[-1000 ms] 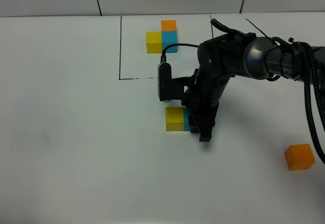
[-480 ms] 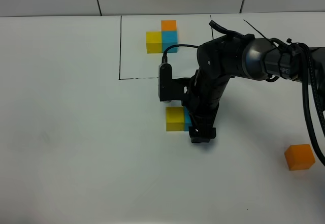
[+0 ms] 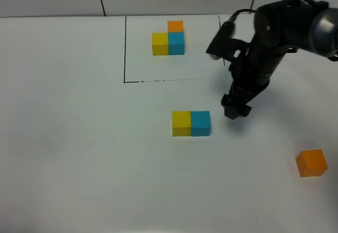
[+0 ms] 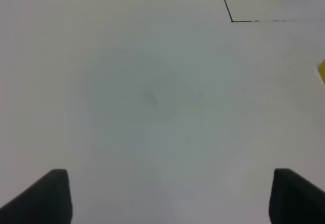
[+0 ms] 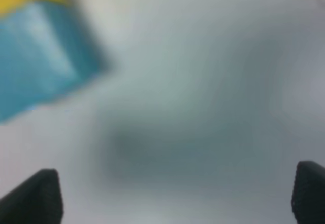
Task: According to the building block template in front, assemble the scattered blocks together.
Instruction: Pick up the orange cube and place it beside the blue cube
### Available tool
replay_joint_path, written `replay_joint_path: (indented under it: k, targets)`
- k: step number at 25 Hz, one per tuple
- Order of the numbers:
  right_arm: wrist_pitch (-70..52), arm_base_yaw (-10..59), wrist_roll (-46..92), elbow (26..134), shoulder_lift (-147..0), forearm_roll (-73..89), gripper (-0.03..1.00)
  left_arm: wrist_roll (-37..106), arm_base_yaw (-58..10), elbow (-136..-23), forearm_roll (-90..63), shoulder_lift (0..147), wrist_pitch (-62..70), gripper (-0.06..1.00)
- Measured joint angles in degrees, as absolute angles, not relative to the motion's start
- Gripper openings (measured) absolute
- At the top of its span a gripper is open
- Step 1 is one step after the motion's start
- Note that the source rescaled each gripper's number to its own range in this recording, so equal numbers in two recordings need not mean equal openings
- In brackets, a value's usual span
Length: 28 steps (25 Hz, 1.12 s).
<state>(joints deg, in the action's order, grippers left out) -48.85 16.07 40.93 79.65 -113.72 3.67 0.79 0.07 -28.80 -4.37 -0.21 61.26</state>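
Right tool (image 3: 235, 109): jaws spread wide with nothing between them. It hangs just to the right of the blue cube (image 3: 200, 123), clear of it. A second ago this tool was shut and down by that cube. It has since opened its empty jaws, risen and drawn off to the right. Left tool (image 4: 167, 199): jaws likewise apart, bare counter (image 3: 79, 138) beneath, no block held.

The blue cube rests on the counter with its left face touching the yellow cube (image 3: 181, 123). The pair forms a straight row in front of the drawn black rectangle (image 3: 125, 48). Inside that rectangle, the building block template (image 3: 169, 38) shows yellow on the left, blue on the right and orange behind the blue.

Finding: the yellow-blue row is complete, and it matches the template's front row. Outstanding: the orange cube (image 3: 311, 162) sits alone, well apart at the near right. Judged next step: fetch it and seat it against the far face of the blue cube without nudging the pair.
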Motion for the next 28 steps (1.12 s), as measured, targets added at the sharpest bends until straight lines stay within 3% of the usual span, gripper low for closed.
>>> replay_joint_path:
  k: [13, 28]
  targets:
    - [-39.2, 4.8, 12.2, 54.1, -93.7, 1.2, 0.82, 0.8, 0.1, -28.8, -4.4, -0.2, 61.3, 0.67]
    - [-34.2, 3.2, 6.4, 43.1, -93.5, 0.0, 0.82, 0.7, 0.1, -28.8, -4.4, -0.2, 61.3, 0.67]
